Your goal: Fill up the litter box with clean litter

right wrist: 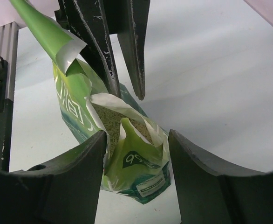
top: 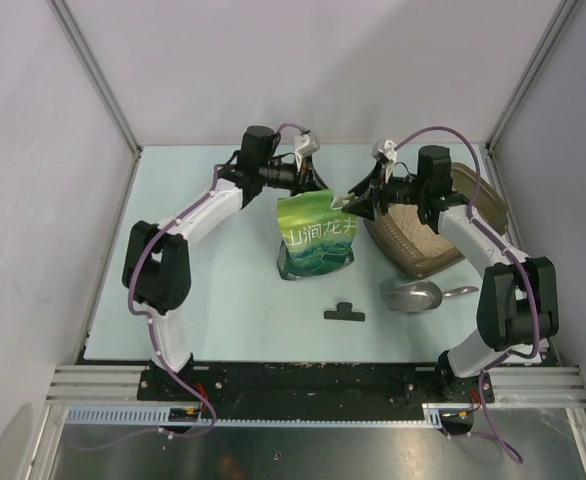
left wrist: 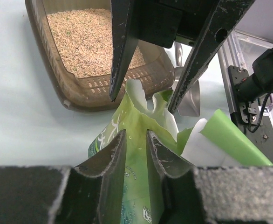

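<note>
Table: pale green, carries everything.
Litter box: right of the bag, under the right arm.
Litter: beige granules in the litter box; more show inside the bag's torn mouth.
Bag: green pouch, upright at mid-table, top open.
Left gripper: fingers part open at the bag's top edge.
Right gripper: fingers spread wide at the bag's mouth.
Scoop: metal, just in front of the litter box.
Clip: black, in front of the bag.
</note>
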Controlling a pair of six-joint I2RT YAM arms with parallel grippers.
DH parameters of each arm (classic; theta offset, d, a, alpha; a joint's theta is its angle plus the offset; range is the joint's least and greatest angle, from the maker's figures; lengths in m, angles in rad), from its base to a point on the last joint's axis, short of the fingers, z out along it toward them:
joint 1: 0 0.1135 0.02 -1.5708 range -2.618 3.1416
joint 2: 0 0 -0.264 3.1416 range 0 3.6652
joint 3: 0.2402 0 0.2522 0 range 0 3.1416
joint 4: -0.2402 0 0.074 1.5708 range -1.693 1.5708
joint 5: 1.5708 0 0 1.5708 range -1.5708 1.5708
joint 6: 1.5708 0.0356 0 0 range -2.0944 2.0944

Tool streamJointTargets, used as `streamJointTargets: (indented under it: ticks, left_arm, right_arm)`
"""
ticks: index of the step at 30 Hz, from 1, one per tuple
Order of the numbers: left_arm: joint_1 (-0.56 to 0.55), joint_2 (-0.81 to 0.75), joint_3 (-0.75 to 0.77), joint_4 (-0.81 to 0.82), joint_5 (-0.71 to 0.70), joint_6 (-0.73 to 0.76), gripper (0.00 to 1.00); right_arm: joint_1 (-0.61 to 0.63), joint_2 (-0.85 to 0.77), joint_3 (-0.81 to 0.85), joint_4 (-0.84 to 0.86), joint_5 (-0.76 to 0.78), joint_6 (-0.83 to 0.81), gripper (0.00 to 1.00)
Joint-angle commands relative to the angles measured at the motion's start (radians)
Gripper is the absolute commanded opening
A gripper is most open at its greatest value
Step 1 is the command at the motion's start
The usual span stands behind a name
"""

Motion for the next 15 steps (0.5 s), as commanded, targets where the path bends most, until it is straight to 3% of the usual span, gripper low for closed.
streamJointTargets:
  ticks: [1,15]
  left_arm:
    - [0.001,0.016,0.045,0.019,0.062,-0.033,0.27]
    - [0.016,0.041,0.069,0.008,0.06,-0.07,0.21]
  right_arm:
    - [-0.009,0.024,0.002,0.104,-0.073,0.038,0.61]
    - [-0.023,0.112,0.004,0.225,-0.225,0.155,0.6]
